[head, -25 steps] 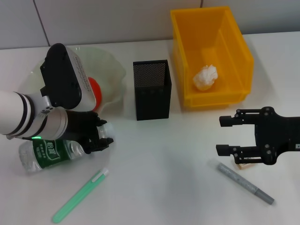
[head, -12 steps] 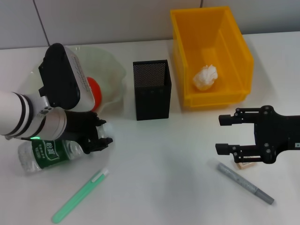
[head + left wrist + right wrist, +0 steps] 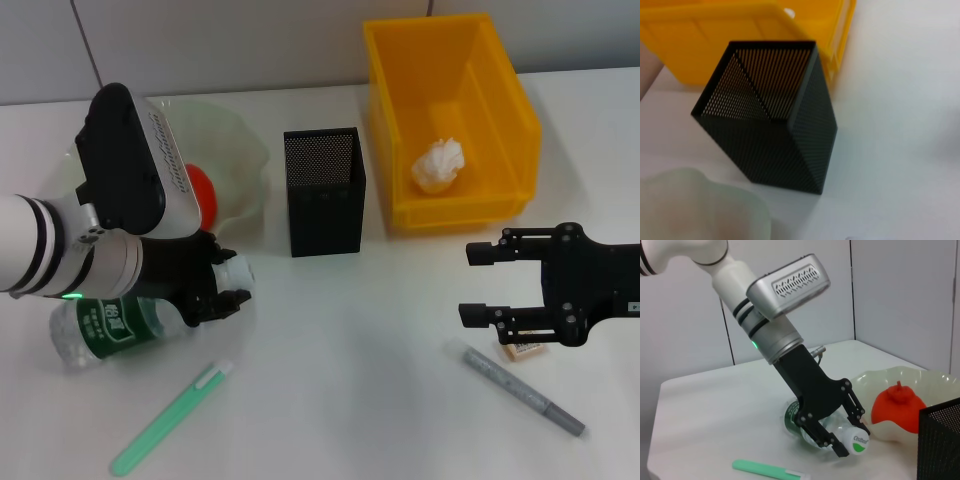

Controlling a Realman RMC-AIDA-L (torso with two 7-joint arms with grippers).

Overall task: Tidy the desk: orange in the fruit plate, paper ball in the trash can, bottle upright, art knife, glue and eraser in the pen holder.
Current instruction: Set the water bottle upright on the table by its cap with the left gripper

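Note:
My left gripper (image 3: pixel 218 290) is shut on the neck of the lying bottle (image 3: pixel 110 326), whose green label and white cap (image 3: pixel 240 270) show; the same grip (image 3: pixel 840 439) appears in the right wrist view, cap end tilted up. The orange (image 3: pixel 200 188) lies in the pale fruit plate (image 3: pixel 235 140). The paper ball (image 3: pixel 438 165) rests inside the yellow trash can (image 3: pixel 500 110). My right gripper (image 3: pixel 482 286) hangs open just left of the small eraser (image 3: pixel 526 350). A grey pen-shaped art knife (image 3: pixel 522 390) lies below it. The green glue stick (image 3: pixel 168 420) lies at front left.
The black mesh pen holder (image 3: pixel 323 192) stands between plate and trash can, and fills the left wrist view (image 3: pixel 775 125). A tiled wall runs behind the table. The white tabletop stretches between the two arms.
The left gripper has shifted slightly right and lifted the bottle's cap end, and the bottle's base has followed. The right arm has hardly moved.

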